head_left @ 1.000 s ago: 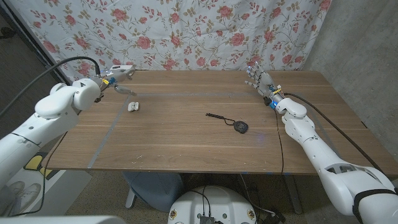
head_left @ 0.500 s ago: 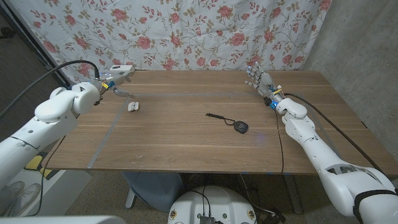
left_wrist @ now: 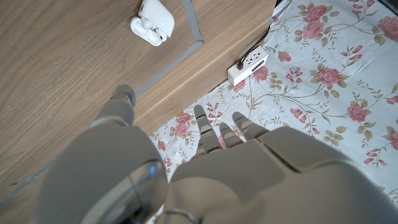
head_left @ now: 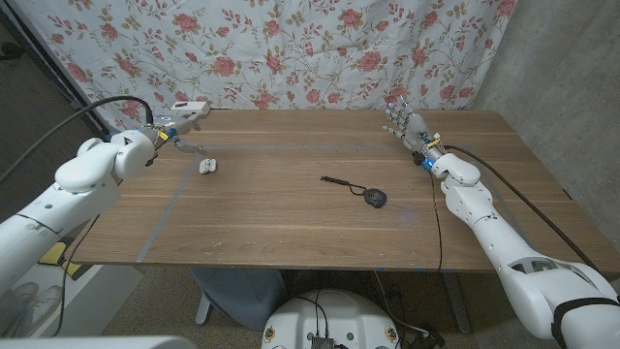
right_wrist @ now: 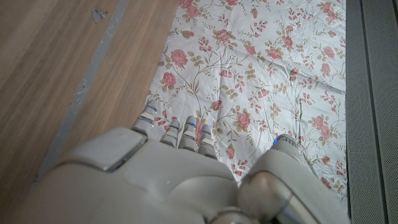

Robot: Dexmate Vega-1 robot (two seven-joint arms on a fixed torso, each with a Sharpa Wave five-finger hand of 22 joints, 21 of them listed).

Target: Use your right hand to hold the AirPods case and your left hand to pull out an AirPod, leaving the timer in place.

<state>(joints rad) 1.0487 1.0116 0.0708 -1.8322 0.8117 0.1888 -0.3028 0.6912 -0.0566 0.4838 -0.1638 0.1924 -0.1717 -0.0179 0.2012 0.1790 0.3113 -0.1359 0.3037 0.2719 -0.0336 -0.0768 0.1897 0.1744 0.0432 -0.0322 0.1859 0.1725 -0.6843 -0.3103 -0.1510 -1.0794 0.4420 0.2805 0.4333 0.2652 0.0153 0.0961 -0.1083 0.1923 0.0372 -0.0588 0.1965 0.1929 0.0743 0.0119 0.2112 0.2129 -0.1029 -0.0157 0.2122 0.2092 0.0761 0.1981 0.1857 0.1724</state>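
The white AirPods case (head_left: 207,166) lies on the wooden table (head_left: 291,228) at the far left, its lid open with earbuds inside; in the left wrist view the case (left_wrist: 153,20) sits beside a grey tape line. My left hand (head_left: 182,117) hovers open just behind and left of the case, near the table's back edge, fingers spread (left_wrist: 211,138). The black round timer (head_left: 375,199) with its thin cord (head_left: 339,181) lies near the middle right. My right hand (head_left: 405,121) stands open at the far right back corner, fingers up, holding nothing.
Grey tape lines (head_left: 165,208) mark a rectangle on the table. A flowered cloth (head_left: 291,48) hangs behind the table. A white power strip (left_wrist: 247,65) lies at the table's back edge, against that cloth.
My left arm has shifted slightly left and toward me and its hand has edged a little along the back edge. The case, the timer and my right hand have not moved.
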